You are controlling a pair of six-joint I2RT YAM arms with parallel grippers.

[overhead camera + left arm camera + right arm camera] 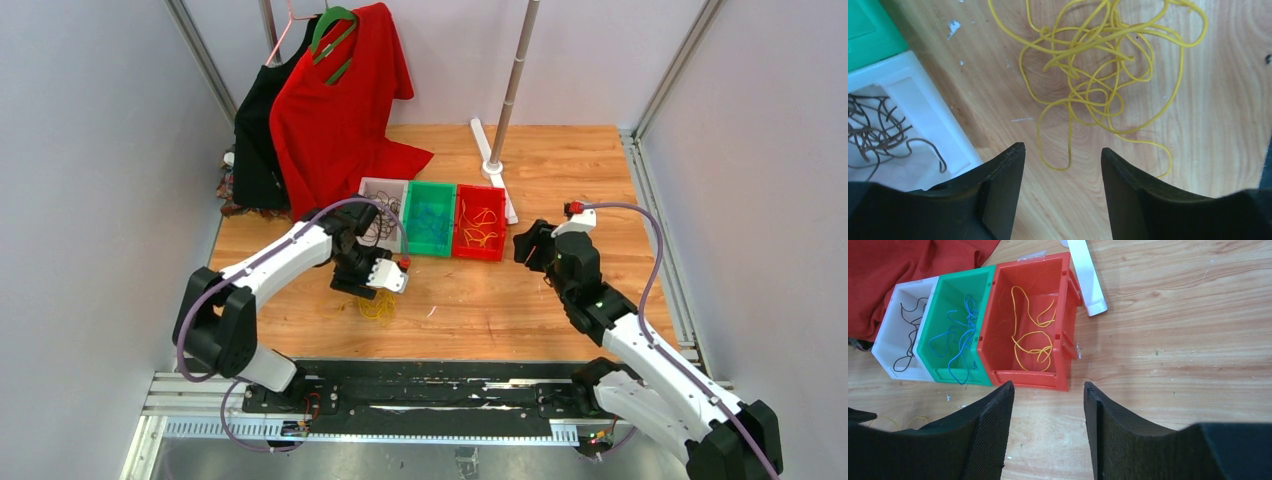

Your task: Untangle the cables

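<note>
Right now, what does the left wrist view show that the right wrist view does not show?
Only the left wrist view: the whole loose yellow tangle on the table, just ahead of the open left gripper. Only the right wrist view: the red bin with yellow cables, the blue cables inside the green bin, a red shirt, and the open right gripper. Both: the white bin holding dark cables, part of the green bin, and the table.

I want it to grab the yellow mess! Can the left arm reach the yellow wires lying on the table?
Probably yes. The left gripper hangs right over the yellow wires, jaws apart, and nothing seems to lie in the way.
</note>
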